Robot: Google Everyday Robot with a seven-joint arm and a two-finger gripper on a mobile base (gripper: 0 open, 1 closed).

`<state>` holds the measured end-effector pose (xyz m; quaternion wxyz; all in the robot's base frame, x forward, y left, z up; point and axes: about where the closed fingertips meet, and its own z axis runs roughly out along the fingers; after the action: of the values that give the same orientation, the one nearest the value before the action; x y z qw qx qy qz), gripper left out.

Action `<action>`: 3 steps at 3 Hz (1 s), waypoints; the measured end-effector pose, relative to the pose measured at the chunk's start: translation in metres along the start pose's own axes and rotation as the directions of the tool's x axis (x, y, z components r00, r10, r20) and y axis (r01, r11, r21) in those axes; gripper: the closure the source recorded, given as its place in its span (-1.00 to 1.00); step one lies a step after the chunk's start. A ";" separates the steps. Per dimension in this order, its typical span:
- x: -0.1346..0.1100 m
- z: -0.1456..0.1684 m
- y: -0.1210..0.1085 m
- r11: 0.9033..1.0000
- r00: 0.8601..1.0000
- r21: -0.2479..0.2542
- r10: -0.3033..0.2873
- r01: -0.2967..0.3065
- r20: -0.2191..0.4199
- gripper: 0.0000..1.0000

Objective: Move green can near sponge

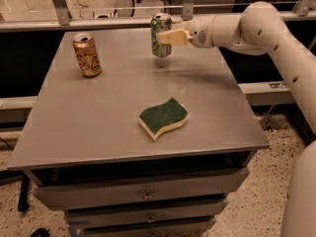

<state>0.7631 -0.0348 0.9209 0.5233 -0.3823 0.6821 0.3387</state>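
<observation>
Pale two-finger hand at far side of grey metal desk, clamped on upright small green patterned aluminium drink can, just clear of desk surface. Well apart from flat wavy dark-green sponge nearer front. Orange-gold can far left.

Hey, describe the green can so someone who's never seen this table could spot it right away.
On the grey table, look to the far edge, right of centre, where the pincer is closed on the green can. Unlike the orange-gold can standing free at the far left, it has a green patterned body and is the one being gripped.
</observation>
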 end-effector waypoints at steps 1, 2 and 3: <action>0.014 -0.059 0.018 0.998 0.997 -0.015 -0.057 0.057 -0.056 1.00; 0.047 -0.127 0.039 0.998 0.992 -0.030 -0.056 0.053 -0.115 1.00; 0.076 -0.182 0.059 0.999 0.987 -0.034 -0.026 0.021 -0.156 1.00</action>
<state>0.6162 -0.1759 0.8913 0.4658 -0.4242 0.7109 0.3125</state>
